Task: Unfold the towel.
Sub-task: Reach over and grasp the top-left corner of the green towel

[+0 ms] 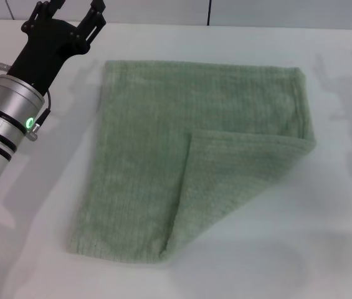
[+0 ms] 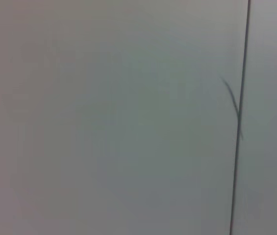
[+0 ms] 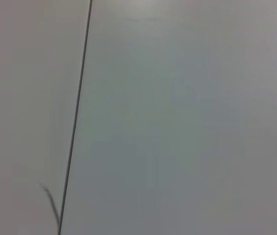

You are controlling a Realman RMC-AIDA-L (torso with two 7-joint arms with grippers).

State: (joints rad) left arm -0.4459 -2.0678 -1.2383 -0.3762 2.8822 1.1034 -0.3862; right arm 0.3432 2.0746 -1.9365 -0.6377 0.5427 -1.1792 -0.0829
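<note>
The pale sage-green towel (image 1: 157, 124) lies flat on the white table (image 1: 32, 249) in the head view. Its near right corner is folded over onto the cloth as a triangular flap (image 1: 238, 174) whose tip points to the middle of the towel. My left gripper (image 1: 73, 9) hangs at the far left, beyond the towel's far left corner, off the cloth, open and empty. My right gripper is out of view. Neither wrist view shows the towel.
Both wrist views show only a plain pale surface crossed by a thin dark seam (image 2: 239, 117) (image 3: 74, 127). Bare white table surrounds the towel. A wall with a dark seam (image 1: 209, 11) runs along the table's far edge.
</note>
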